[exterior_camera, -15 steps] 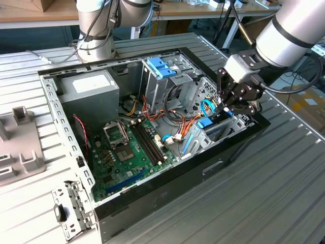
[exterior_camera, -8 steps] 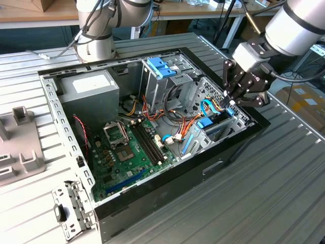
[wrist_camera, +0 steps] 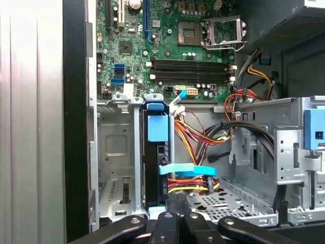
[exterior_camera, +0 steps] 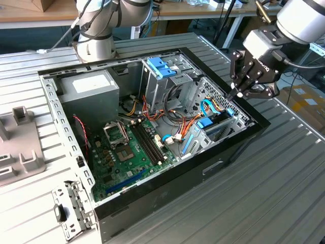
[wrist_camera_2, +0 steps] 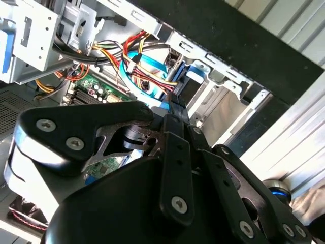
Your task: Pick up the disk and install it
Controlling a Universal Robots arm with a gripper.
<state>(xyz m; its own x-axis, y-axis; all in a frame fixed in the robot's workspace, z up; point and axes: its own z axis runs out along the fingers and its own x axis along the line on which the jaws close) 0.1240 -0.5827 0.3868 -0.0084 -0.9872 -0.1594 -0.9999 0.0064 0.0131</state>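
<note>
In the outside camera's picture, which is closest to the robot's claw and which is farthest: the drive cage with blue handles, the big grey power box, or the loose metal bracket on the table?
Measured from the gripper in the exterior view:
1. Cage with light-blue handles, at the back of the open case, nearest.
2. Grey power-supply box, in the case's far corner toward the exterior view's left.
3. Loose metal bracket, on the table outside the case, at the near corner, farthest.

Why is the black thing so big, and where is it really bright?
In the second wrist view the black gripper sits so near the lens that it looks big; bright glare whitens the ribbed metal table. In the first wrist view the green circuit board looks evenly lit.
</note>
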